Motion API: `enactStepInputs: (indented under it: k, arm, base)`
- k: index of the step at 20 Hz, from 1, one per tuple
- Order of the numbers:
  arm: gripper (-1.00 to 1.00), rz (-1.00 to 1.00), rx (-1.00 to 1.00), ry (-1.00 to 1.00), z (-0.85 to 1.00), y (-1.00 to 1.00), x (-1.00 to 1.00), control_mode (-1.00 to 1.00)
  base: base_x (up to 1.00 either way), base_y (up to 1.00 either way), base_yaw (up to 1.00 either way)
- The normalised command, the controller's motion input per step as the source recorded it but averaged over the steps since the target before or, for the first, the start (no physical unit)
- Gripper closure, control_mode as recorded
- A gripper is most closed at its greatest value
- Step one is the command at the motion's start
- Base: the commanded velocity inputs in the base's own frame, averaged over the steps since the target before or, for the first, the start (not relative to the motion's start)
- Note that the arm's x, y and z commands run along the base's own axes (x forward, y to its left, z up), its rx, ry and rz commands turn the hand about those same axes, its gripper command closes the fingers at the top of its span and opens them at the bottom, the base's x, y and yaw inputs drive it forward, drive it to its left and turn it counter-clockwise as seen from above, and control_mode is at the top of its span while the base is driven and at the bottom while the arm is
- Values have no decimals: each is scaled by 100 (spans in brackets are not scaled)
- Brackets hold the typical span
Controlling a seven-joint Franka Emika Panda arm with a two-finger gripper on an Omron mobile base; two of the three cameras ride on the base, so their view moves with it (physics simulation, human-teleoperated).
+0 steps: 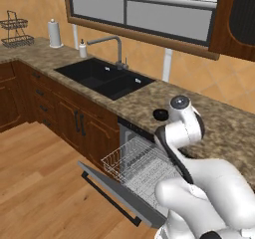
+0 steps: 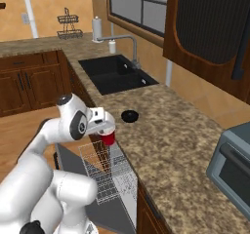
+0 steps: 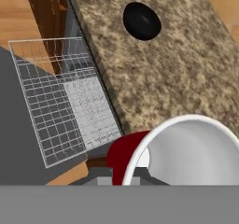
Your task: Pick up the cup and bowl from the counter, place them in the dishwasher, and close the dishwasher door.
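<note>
- The gripper point(image 2: 107, 128) is clamped tight on the red cup point(image 2: 108, 138), held in the air over the counter point(image 2: 176, 140) edge and the pulled-out rack point(image 2: 105, 172).
- Its fingertips are on either side of the cup's wall.
- The black bowl point(image 2: 130, 115) sits on the counter, near the sink point(image 2: 114, 74).
- The dishwasher door point(image 1: 107, 190) hangs open, its lower end cut off by the arm.
</note>
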Motion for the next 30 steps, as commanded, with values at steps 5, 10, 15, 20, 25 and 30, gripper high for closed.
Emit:
enactStepInputs:
  k: [5,10,15,20,25,30]
  arm:
    - [100,1,0,1,15,65,-45,-100]
    - [100,1,-4,8,-61,92,-25,-100]
    - [100,0,-20,1,-71,37,21,-100]
    - [100,0,-4,37,-38,12,22,-100]
    - [100,0,0,35,-90,7,52,-100]
    - [100,2,0,13,-85,4,63,-100]
  base:
    - [0,0,0]
    - [0,0,0]
    - [0,0,0]
    - [0,0,0]
    - [0,0,0]
    - [0,0,0]
